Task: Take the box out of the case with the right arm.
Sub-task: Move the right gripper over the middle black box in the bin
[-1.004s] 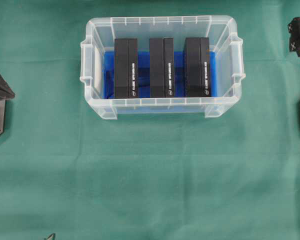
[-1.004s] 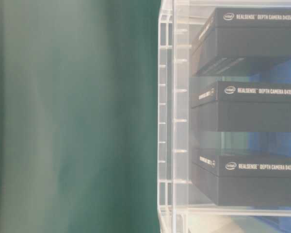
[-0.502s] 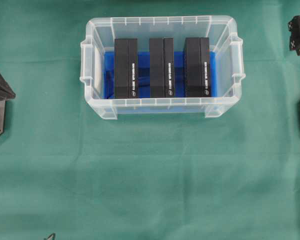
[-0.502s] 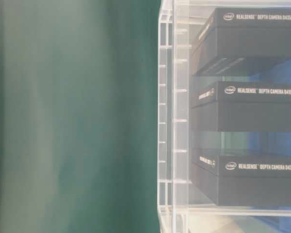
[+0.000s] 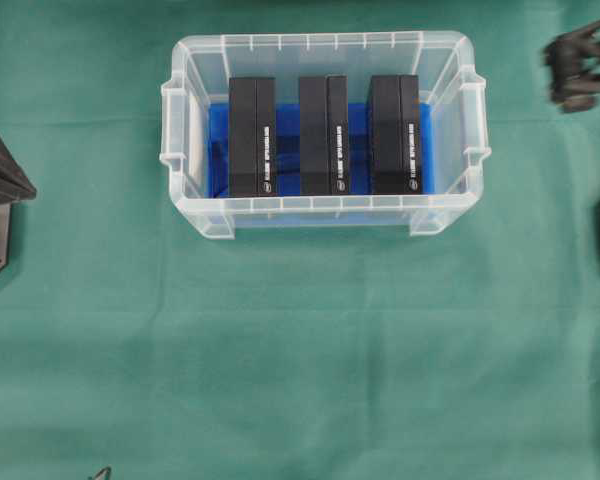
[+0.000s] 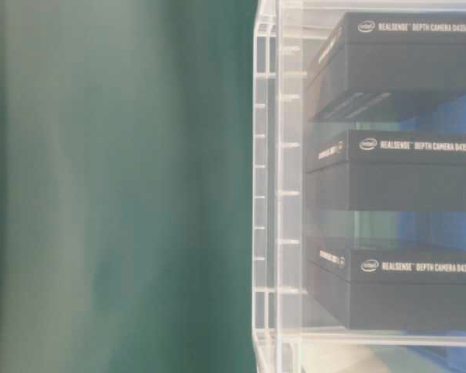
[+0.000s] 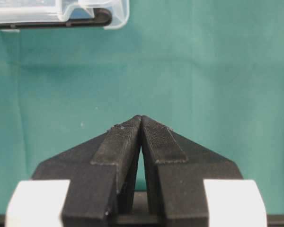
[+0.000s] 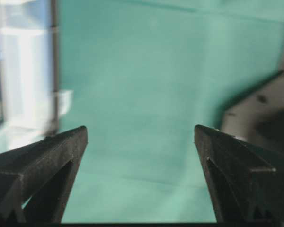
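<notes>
Toward the far edge of the counter (image 5: 300, 360), green cloth throughout, sits the case (image 5: 325, 212): clear plastic, ribbed rim, handles at both short ends, blue sheet (image 5: 358, 135) on its floor.

Contents: three black boxes, side by side, long axes running far to near, narrow gaps between them. Left box (image 5: 252, 137), middle box (image 5: 324, 135), right box (image 5: 395, 134). The table-level view shows each printed with a depth-camera label. None lifted; all rest on the blue sheet.

Right pincer (image 5: 580, 62): near the counter's far right corner, outside the case and well apart from its right handle, blurred. Wrist view shows its two fingers spread wide with nothing between them.

Left pincer (image 7: 141, 124): fingertips pressed together, empty, above bare cloth with a corner of the case beyond.

Risks, as judged from this layout:
- Task names one box only; three alike are present. The right box seems the natural pick, being nearest that arm.
- Gaps between boxes are tight. A finger landing on a neighbour's top would tip or shove it.
- Case wall stands between the pincer and the boxes. A low entry would strike the rim or handle and slide the case on the cloth.
- Smooth box sides may slip under a shallow grip.
</notes>
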